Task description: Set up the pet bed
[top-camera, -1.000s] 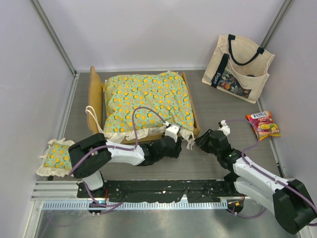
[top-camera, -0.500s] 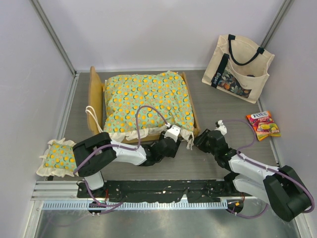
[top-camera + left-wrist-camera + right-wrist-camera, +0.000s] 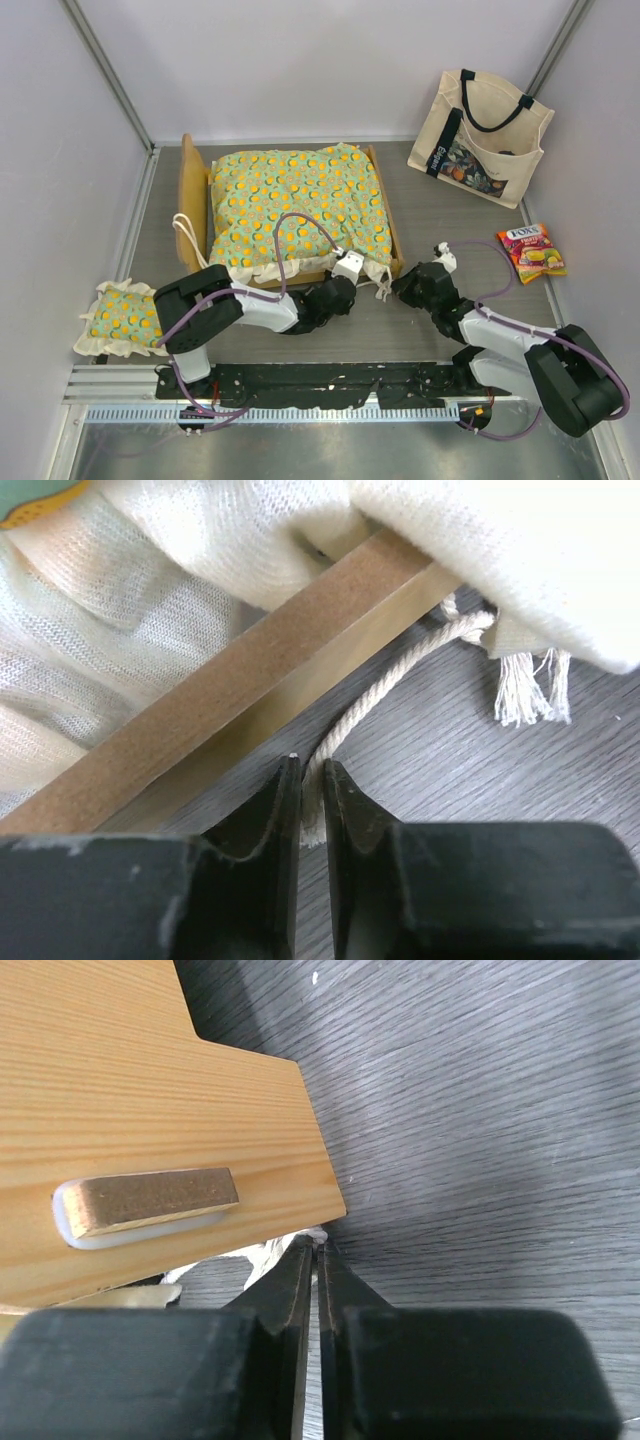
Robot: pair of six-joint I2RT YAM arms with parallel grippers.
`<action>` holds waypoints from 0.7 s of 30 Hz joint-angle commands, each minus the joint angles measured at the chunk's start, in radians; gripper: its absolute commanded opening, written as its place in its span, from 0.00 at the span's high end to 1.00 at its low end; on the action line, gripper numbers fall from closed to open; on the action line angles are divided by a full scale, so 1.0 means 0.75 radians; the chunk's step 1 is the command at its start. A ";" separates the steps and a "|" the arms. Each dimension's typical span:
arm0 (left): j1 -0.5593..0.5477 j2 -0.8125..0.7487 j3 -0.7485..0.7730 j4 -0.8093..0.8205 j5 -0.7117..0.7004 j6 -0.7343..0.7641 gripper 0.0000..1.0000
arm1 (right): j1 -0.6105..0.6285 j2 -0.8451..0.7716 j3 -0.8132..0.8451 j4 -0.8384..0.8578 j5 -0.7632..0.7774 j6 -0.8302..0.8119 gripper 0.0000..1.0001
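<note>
The pet bed's light-wood frame lies on the table with the green orange-print mattress cushion inside it. At the bed's near rail, my left gripper is shut on a cream rope tie that hangs from the cushion's ruffle. In the top view the left gripper sits against the near right part of the frame. My right gripper is at the frame's near right corner. Its jaws are pressed almost together, with frayed white tie cloth at their tips. From above, the right gripper touches that corner.
A small matching ruffled pillow lies at the near left. A cream tote bag leans at the back right, and a candy packet lies by the right wall. Another tie loop hangs off the bed's left side.
Both grippers have closed from partly open, the left on the rope tie. The right gripper has stayed at the bed's corner.
</note>
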 commanded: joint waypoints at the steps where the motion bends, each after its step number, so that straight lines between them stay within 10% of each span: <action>1: -0.007 0.053 -0.006 0.008 0.084 -0.043 0.87 | -0.005 0.030 -0.004 -0.017 0.042 -0.024 0.95; 4: -0.009 0.065 -0.004 0.011 0.117 -0.051 1.00 | -0.005 -0.003 0.019 -0.062 0.046 -0.048 0.99; 21: -0.020 -0.049 -0.131 -0.045 0.135 -0.155 1.00 | -0.013 -0.446 0.095 -0.559 0.345 -0.057 0.99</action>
